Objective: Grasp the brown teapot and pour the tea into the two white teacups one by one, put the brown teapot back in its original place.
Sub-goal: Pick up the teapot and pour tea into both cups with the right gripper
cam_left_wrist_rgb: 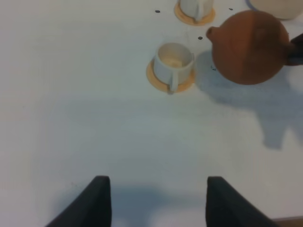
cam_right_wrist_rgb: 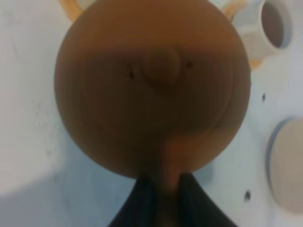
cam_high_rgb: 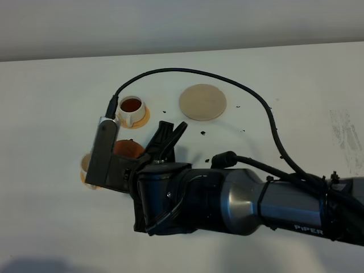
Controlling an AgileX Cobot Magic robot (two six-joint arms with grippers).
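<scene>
My right gripper (cam_high_rgb: 170, 133) (cam_right_wrist_rgb: 161, 194) is shut on the handle of the brown teapot (cam_high_rgb: 128, 149) (cam_left_wrist_rgb: 248, 47) (cam_right_wrist_rgb: 151, 85), which hangs above the table between the two white teacups. Its spout (cam_left_wrist_rgb: 211, 34) points toward the nearer teacup (cam_left_wrist_rgb: 174, 64), whose inside looks pale; that cup (cam_high_rgb: 85, 166) is mostly hidden behind the wrist camera in the high view. The farther teacup (cam_high_rgb: 132, 108) (cam_left_wrist_rgb: 194, 7) (cam_right_wrist_rgb: 272, 23) holds dark tea. The beige coaster (cam_high_rgb: 202, 102) (cam_right_wrist_rgb: 289, 165) lies bare to the right. My left gripper (cam_left_wrist_rgb: 158, 203) is open over bare table with nothing between its fingers.
The right arm (cam_high_rgb: 273, 205) stretches across the front of the white table (cam_high_rgb: 51, 102), and its black cable (cam_high_rgb: 267, 114) loops over the coaster side. Small dark specks (cam_high_rgb: 203, 133) dot the tabletop near the coaster.
</scene>
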